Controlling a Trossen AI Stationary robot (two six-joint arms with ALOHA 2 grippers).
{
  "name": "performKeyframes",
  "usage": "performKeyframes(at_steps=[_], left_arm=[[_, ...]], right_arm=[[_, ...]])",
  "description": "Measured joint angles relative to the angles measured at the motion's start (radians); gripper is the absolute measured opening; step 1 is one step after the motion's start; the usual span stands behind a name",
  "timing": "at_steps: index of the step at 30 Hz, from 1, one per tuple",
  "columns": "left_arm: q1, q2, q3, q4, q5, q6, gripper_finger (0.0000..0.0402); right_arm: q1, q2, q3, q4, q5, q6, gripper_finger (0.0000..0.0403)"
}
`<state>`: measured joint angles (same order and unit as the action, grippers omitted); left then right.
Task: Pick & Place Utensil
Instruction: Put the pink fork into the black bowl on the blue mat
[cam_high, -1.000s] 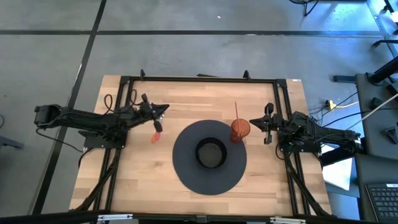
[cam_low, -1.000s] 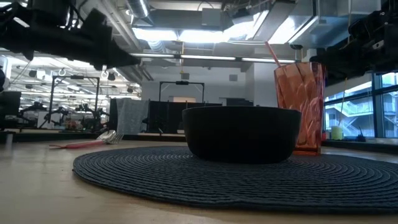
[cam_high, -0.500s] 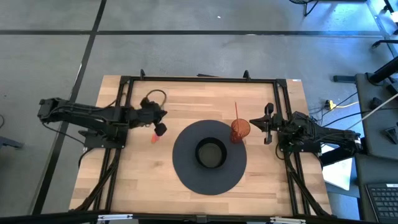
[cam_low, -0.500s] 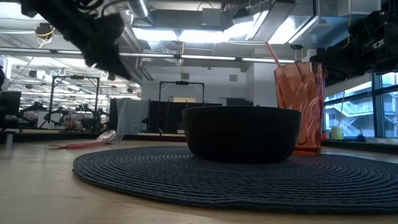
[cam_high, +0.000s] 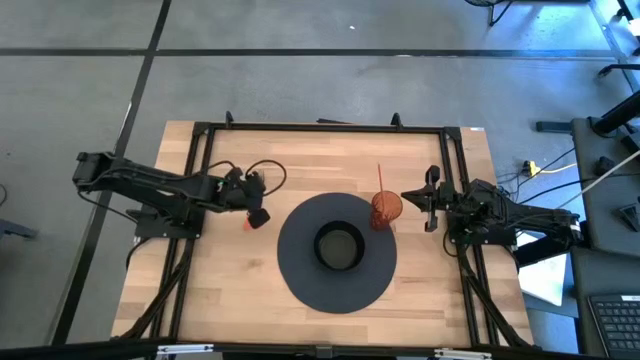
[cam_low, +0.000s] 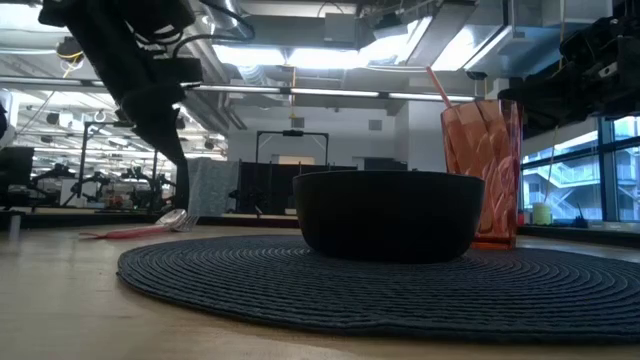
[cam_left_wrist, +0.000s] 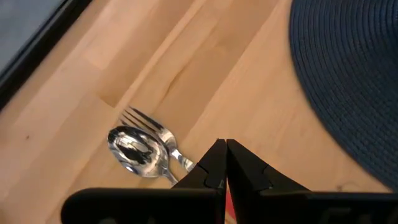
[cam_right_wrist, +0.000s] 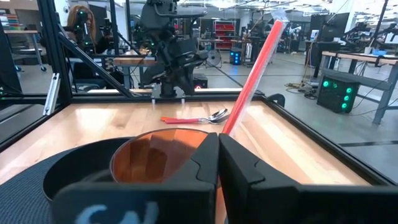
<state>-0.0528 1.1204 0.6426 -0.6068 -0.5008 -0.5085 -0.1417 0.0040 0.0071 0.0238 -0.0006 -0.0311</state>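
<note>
Left gripper (cam_high: 257, 214) has swung down from a second ago, now over the red-handled metal spoon and fork (cam_left_wrist: 144, 150), fingers pressed together, holding nothing. Light wooden tabletop (cam_high: 230, 300), workshop behind. Utensils lie near the tabletop's left edge, beside the round dark woven placemat (cam_high: 300, 275). Right gripper (cam_high: 427, 200) parked closed by the right edge.

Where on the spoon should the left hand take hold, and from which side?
Probably from above, on the red handle. The spoon lies flat on the table, bowl nested against the fork, so the handle seems easier to pinch. The left hand hangs shut over it.
</note>
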Motion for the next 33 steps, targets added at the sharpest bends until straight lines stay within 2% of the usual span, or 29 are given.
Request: performKeyframes(at_steps=[3,7,11,17,24,29,33], left_arm=[[0.005,-0.001,0.0,-0.018,0.027,-0.124,0.0004],[0.048,0.016,0.0,-0.097,0.136,-0.285,0.0004],[0.053,0.063,0.0,-0.143,0.197,-0.305,0.0004],[0.07,0.139,0.0,-0.118,0.205,-0.283,0.0012],[0.104,0.193,0.0,-0.105,0.214,-0.256,0.0082],[0.123,0.213,0.0,-0.075,0.264,-0.234,0.0139],[0.134,0.22,0.0,-0.042,0.261,-0.224,0.0168]], right_arm=[[0.0,0.0,0.0,0.0,0.0,0.001,0.0011],[0.0,0.0,0.0,0.0,0.0,0.002,0.0011],[0.0,0.0,0.0,-0.001,0.0,0.004,0.0011],[0.0,0.0,0.0,-0.002,0.0,0.004,0.0011],[0.0,0.0,0.0,-0.003,-0.001,0.002,0.0011],[0.0,0.0,0.0,-0.003,-0.001,0.002,0.0011],[0.0,0.0,0.0,-0.003,-0.001,0.001,0.0011]])
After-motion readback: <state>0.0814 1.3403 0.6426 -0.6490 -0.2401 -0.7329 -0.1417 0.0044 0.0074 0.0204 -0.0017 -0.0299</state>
